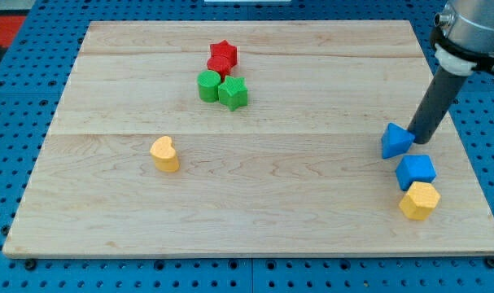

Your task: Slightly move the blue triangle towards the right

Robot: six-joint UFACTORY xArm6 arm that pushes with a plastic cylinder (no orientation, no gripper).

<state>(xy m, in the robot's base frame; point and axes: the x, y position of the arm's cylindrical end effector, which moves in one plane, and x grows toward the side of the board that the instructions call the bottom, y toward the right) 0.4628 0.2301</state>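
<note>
The blue triangle lies near the right edge of the wooden board. My tip stands just to the triangle's right, touching or almost touching its right side. The dark rod rises from there to the view's top right corner. A blue cube sits just below the triangle, towards the view's bottom. A yellow hexagonal block sits right below the cube.
A red star, a green cylinder and a green star cluster at the top centre. A yellow heart-shaped block lies left of centre. The board's right edge is close to the blue blocks.
</note>
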